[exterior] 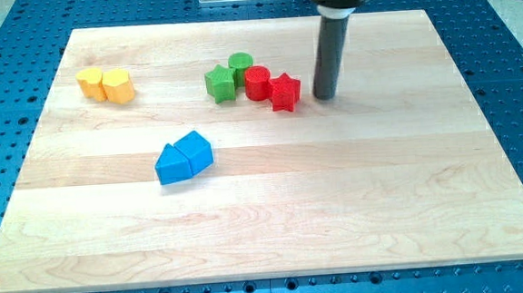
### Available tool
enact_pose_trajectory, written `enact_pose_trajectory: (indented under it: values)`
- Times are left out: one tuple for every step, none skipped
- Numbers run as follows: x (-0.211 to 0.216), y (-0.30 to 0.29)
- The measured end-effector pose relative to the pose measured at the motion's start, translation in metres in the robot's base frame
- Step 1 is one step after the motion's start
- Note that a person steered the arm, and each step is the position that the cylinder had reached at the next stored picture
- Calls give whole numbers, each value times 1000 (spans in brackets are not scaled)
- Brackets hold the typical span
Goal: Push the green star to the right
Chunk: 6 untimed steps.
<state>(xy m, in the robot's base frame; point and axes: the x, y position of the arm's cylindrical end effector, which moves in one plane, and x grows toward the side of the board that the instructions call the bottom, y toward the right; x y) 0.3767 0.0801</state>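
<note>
Green star-shaped block (pixel 220 84) on light wooden table (pixel 266 219), untouched.
No hand here, just my tip (pixel 325 97), well right of star, past red star-shaped block (pixel 285 92).

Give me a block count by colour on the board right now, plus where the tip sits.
Yellow: 2, yellow heart and yellow hexagon
Green: 2, green star and green cylinder
Red: 2, red cylinder and red star
Blue: 2, blue triangle and blue cube
Total: 8
My tip stands just to the view's right of the red star.
</note>
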Motion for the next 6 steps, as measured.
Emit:
enact_pose_trajectory:
  values:
    - [0,-28]
    - [3,-69]
    - [40,-81]
    - [45,-121]
    - [44,-149]
    - [19,-194]
